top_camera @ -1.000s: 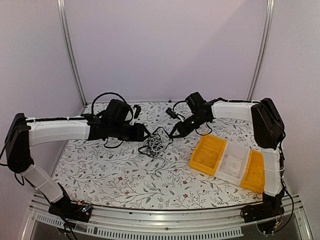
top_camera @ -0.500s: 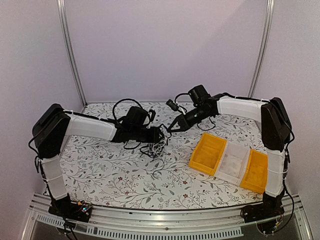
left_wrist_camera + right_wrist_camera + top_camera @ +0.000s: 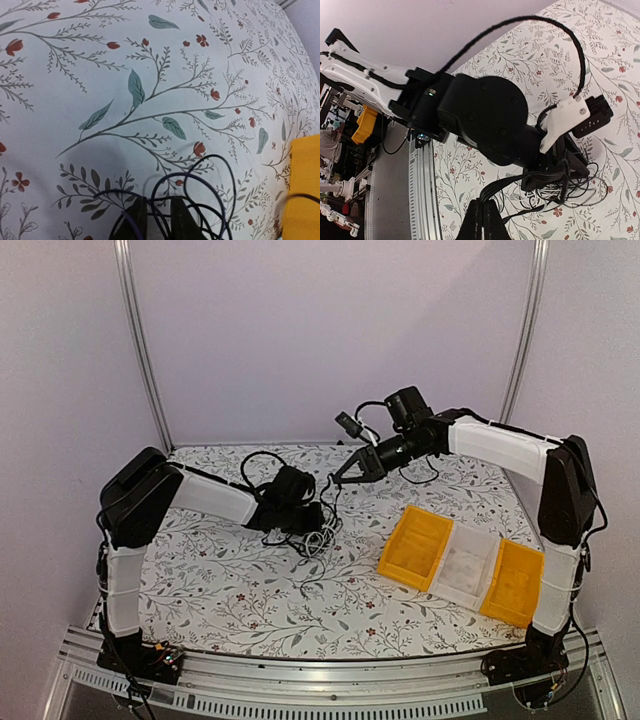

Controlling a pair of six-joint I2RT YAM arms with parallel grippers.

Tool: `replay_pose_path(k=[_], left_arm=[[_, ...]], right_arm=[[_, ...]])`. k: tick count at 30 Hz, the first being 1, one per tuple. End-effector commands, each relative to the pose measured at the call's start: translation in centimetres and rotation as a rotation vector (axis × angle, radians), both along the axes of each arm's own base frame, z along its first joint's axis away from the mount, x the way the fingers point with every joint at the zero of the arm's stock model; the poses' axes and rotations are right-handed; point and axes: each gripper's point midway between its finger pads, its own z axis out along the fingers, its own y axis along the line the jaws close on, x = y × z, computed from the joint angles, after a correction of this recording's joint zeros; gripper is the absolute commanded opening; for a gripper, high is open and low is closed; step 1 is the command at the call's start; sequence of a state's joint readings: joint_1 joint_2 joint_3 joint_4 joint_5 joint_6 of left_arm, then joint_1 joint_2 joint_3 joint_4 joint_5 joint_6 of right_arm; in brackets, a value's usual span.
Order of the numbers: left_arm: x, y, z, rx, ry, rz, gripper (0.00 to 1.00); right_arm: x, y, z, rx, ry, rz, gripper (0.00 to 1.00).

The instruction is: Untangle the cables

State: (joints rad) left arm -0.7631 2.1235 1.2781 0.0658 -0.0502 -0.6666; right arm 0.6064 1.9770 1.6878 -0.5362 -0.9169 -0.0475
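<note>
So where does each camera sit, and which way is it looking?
Top external: high behind the robot, looking down over the table; left arm and right arm show whole.
Left wrist: on the left arm, looking down at the cables on the table; left gripper at the bottom edge.
Right wrist: on the right arm, facing the left arm; right gripper at the bottom, shut on cables.
Shared: all see the cables.

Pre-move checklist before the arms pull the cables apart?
1. Right end effector shut on a black strand of the cables: ok.
2. Left end effector gripping: cannot tell; strands lie between its fingers.
3. Cables separated: not ok, one tangle on the table.
4. Bins apart from the tangle in the top view: ok.
</note>
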Motion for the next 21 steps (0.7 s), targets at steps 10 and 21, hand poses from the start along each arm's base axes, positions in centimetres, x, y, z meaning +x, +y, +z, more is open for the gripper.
replay_pose_path(k=[10,21], left_arm=[[-2.6,3.0,-5.4,0.15,0.089,-0.007,0.26],[-3.5,5.8,3.8,0.136,-0.059,0.0,0.39]], right_arm=[[-3.6,-2.6,27.4,0.402,-0.403,0.031,0.0],[0.8,-2.5,22.4,0.298,-0.387,-0.073,0.0]])
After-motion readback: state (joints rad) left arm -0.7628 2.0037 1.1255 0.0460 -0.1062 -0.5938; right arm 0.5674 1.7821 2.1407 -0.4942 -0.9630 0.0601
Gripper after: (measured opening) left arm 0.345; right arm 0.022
